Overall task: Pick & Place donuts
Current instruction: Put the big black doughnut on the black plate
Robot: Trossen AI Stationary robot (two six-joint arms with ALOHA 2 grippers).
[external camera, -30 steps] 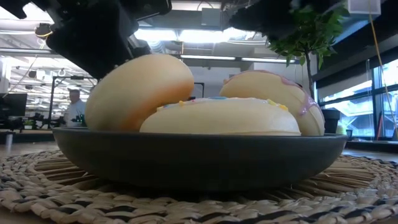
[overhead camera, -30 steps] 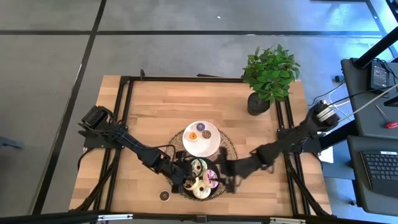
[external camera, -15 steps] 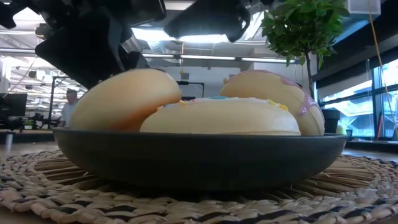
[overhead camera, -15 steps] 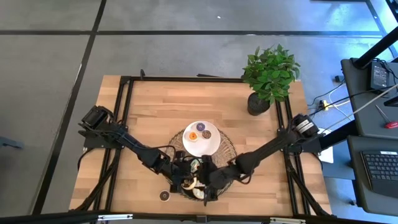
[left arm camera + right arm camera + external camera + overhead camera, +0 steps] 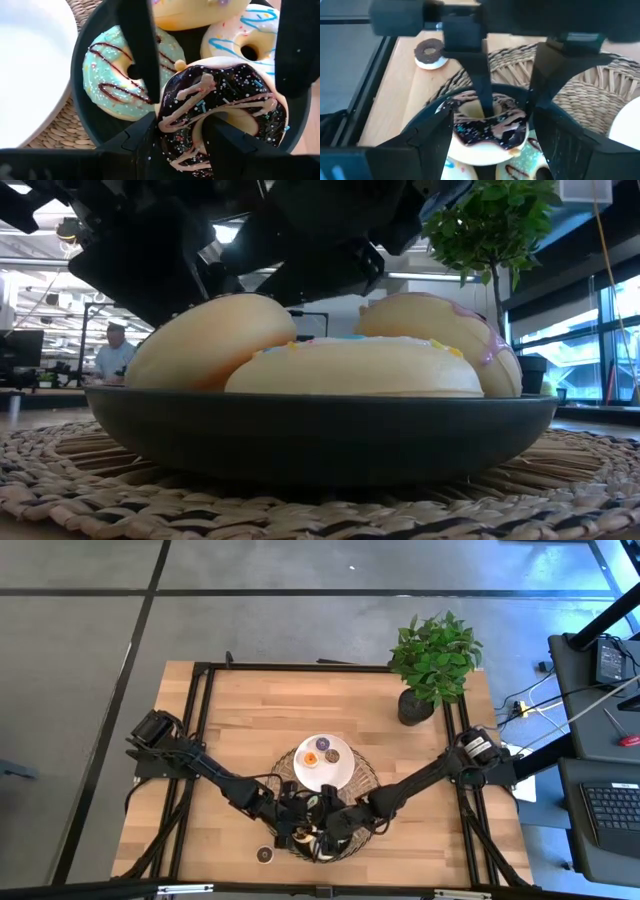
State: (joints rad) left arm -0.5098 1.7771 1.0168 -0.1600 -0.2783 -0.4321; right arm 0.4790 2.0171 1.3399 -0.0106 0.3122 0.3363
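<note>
Both arms are crowded over the black plate (image 5: 345,845) on the woven mat (image 5: 368,772) at the near middle of the table (image 5: 240,710). The left gripper (image 5: 300,830) sits right on the plate, fingers spread around one side of the chocolate donut (image 5: 222,107): one finger (image 5: 137,45) passes down into its hole, the other (image 5: 300,45) stands outside its rim. The donut is tilted up between them, but whether they actually pinch it cannot be told.

The right gripper (image 5: 325,840) has swung in hard. A second ago it hung off the plate's right edge; half a second ago it was reaching the rim; now it is over the plate, meeting the left one. Its fingers (image 5: 547,75) are apart, framing the same chocolate donut without closing on anything.

Beside it in the black plate lie the green donut (image 5: 112,75), the blue-striped donut (image 5: 250,37) and a cream donut (image 5: 195,10). The white plate (image 5: 322,762) just behind holds the mini donuts (image 5: 320,751). One small brown donut (image 5: 264,855) lies alone on the table, near left of the mat. The potted plant (image 5: 433,660) stands far right.
</note>
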